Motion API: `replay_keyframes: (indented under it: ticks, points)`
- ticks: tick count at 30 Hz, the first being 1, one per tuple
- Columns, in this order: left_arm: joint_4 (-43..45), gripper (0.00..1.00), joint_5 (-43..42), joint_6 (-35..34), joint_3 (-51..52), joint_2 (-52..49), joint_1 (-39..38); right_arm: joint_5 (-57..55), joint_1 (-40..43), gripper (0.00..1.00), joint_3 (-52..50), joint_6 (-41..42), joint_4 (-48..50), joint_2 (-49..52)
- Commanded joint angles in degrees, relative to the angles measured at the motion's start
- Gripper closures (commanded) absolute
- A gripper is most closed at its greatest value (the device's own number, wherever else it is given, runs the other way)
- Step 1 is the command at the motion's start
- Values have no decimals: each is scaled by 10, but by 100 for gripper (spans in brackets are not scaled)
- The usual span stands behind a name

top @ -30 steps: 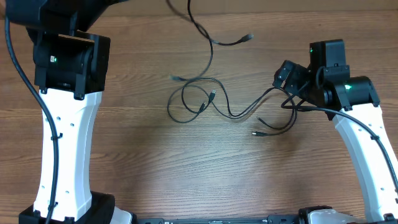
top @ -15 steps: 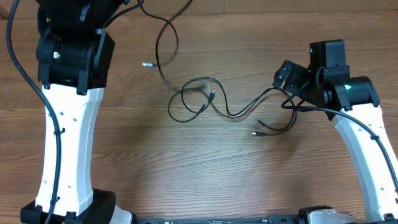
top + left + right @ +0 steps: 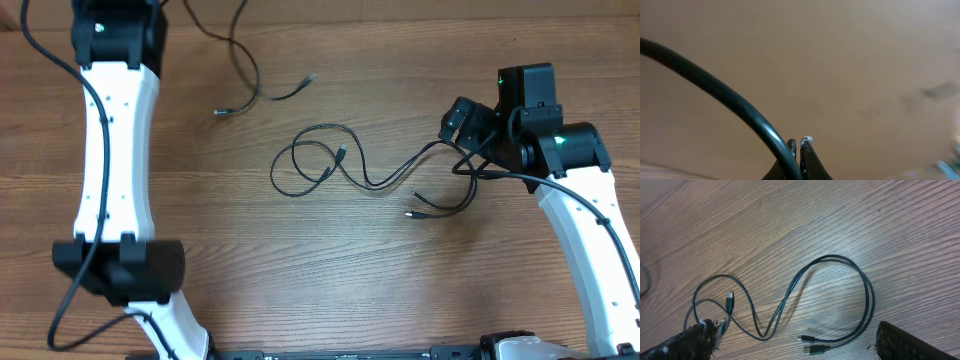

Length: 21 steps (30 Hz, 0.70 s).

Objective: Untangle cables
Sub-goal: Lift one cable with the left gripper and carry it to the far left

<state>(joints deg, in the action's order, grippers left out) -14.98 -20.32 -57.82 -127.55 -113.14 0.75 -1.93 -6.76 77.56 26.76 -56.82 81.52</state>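
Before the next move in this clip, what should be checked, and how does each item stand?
1. Left gripper shut on the separated cable: ok.
2. Separated cable hanging apart from the central cables: ok.
3. Central cables untangled: not ok, their loops cross.
4. Right gripper open and holding nothing: ok.
5. Central cables' plug ends visible: ok.
6. Firmness of the left grip: cannot tell.
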Motion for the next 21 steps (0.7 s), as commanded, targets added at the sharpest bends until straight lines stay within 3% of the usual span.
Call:
replay_keyframes:
  ticks: [1,4,7,8,10,11,14,21]
  points:
    - [-18,96,6,43,-4,-35,82,-6,1,0,1,-2,1,-1]
    - [-73,94,14,94,-4,-70,144,-6,1,0,1,-2,1,-1]
    - [-163,74,28,186,-4,-98,210,-6,1,0,1,-2,1,-1]
    - [-203,57,39,210,-4,-106,231,-6,1,0,1,-2,1,-1]
    - [-285,13,64,263,-4,-123,269,-6,1,0,1,-2,1,-1]
    - [-325,0,77,281,-4,-130,287,-6,1,0,1,-2,1,-1]
    - [-411,0,79,317,-4,-152,330,-6,1,0,1,-2,1,-1]
    - [-530,0,-81,401,-4,-166,368,-6,1,0,1,-2,1,-1]
